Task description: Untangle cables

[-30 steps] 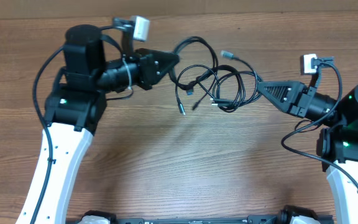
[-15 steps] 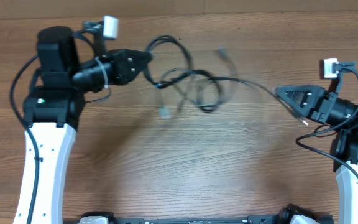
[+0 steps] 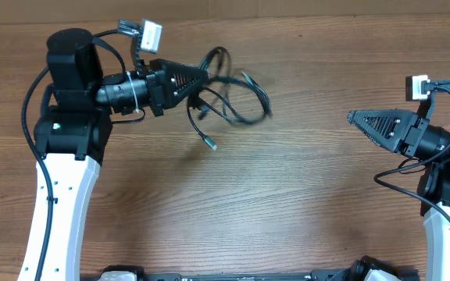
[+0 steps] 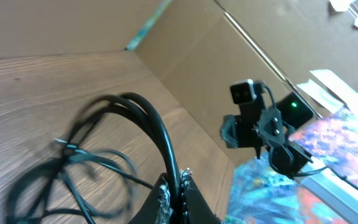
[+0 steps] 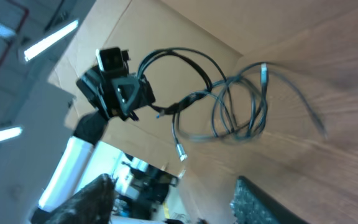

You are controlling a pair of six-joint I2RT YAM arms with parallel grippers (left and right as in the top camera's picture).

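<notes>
Right tool has lost its strand since a second ago and drawn back to its own side. Its fingers stand wide apart, nothing between them.

The cables have sprung left and now trail as one clump from the left tool, which is pinched tight on a black loop. They are well apart from the right tool and partly blurred.

The loops still cross, so the tangle looks unopened. A fresh right-hand grasp seems needed.

Jackets are thin, round, glossy black, in springy coils. One pale plug end dangles over the matte wood-grain bench.
</notes>
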